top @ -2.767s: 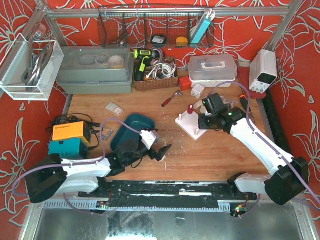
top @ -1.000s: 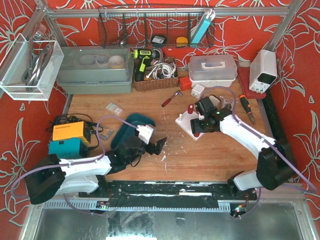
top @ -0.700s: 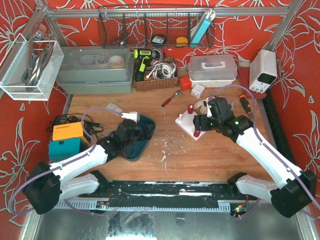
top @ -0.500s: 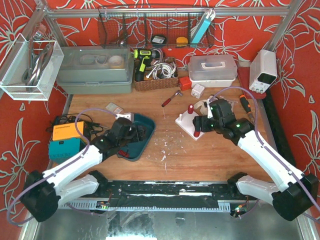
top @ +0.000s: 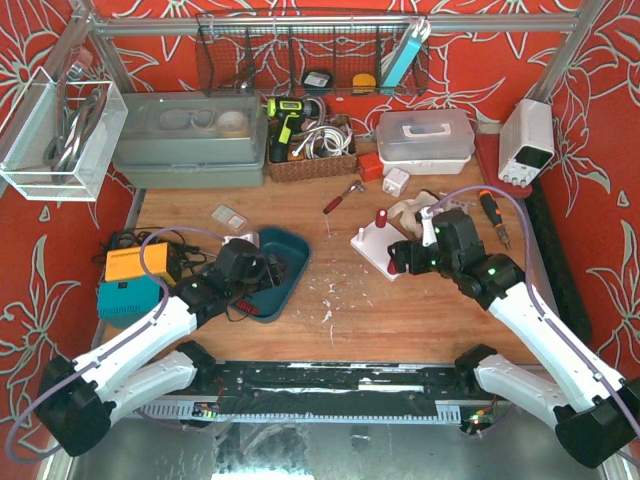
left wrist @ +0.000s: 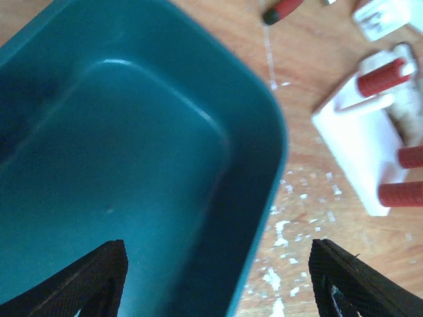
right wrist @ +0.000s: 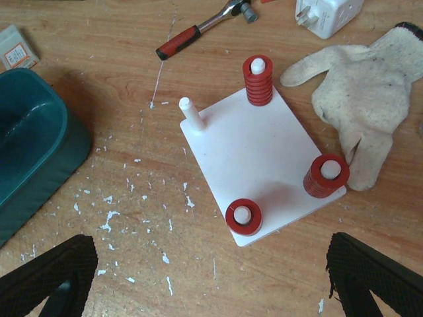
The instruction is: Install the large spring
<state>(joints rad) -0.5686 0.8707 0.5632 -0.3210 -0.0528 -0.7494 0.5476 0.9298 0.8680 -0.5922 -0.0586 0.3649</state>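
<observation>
left gripper (left wrist: 218,264) jaws apart, low over teal bin (left wrist: 132,165) filling left of its wrist view, right gripper (right wrist: 211,264) jaws wide apart above white peg board (right wrist: 258,152) mid-frame, red springs (right wrist: 258,79) on three pegs, fourth peg (right wrist: 192,112) bare, glove (right wrist: 370,105) upper right

No legible text, labels, or numbers

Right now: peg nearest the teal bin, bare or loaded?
Bare. In the right wrist view the peg stands empty on the white base; the other three carry red springs.
</observation>
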